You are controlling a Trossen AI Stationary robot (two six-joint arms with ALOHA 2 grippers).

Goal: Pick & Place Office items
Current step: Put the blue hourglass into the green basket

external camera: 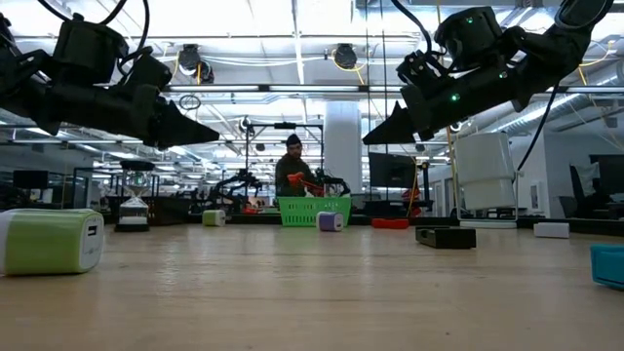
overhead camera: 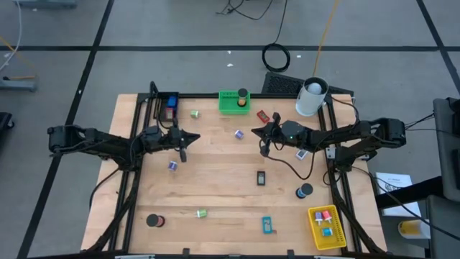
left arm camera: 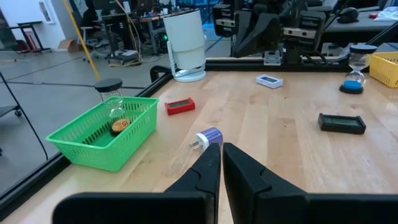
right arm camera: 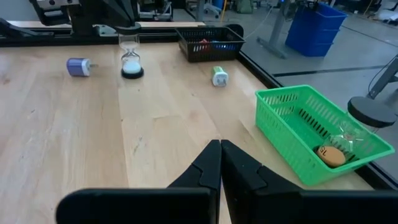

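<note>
Both arms up, fingers together, nothing held.
Purple charger plug (left arm camera: pixel 209 137) lies just ahead of your left gripper (left arm camera: pixel 221 163); right arm's nearer than left gripper.

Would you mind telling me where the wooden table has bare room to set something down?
The widest bare patch is mid-table, between the purple charger, the black block and the green charger. Another lies between the left gripper and right gripper. The far edge by the green basket and the yellow bin corner are crowded.
</note>
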